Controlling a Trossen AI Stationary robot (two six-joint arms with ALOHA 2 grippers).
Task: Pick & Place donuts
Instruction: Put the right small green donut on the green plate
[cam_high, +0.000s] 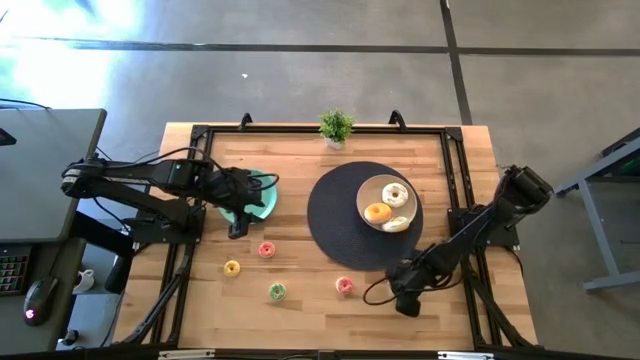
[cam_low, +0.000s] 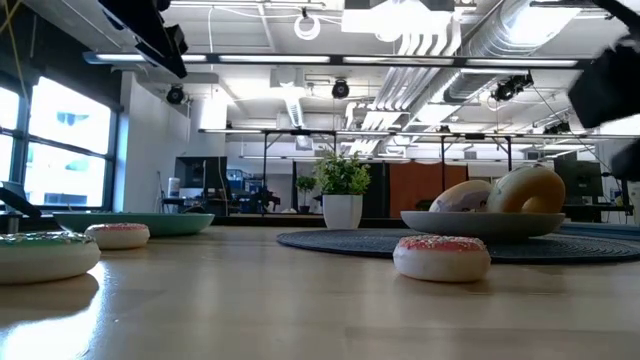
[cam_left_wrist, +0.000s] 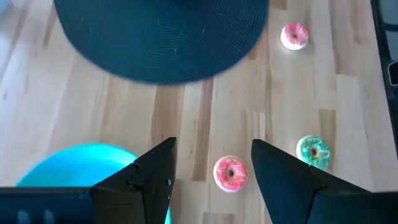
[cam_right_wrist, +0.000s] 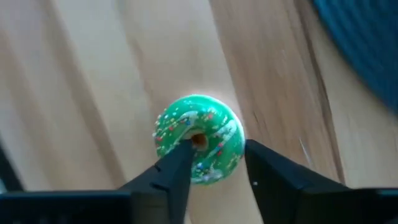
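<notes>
Right gripper (cam_right_wrist: 217, 146) closing on a green sprinkled donut (cam_right_wrist: 198, 146): one finger tip sits at the hole, the other on the outer edge. Only the right wrist view shows this. In the high view the right gripper (cam_high: 405, 298) sits over the near right of the table, beside the dark round mat (cam_high: 345, 230), and hides that donut.

Left gripper (cam_left_wrist: 212, 144) released, fingers half open, by the teal plate (cam_high: 262, 200). The left wrist view shows a pink donut (cam_left_wrist: 230, 173) on the wood between the fingers.

Loose on the table in the high view: that pink donut (cam_high: 266, 249), a yellow donut (cam_high: 232, 267), a second green donut (cam_high: 277, 291) and another pink one (cam_high: 344, 285).

The beige plate (cam_high: 366, 195) on the mat holds a white-pink donut (cam_high: 396, 194), an orange donut (cam_high: 377, 212) and a white donut (cam_high: 396, 223).

A potted plant (cam_high: 336, 127) stands at the far edge. Low view hides the right gripper's fingers.
</notes>
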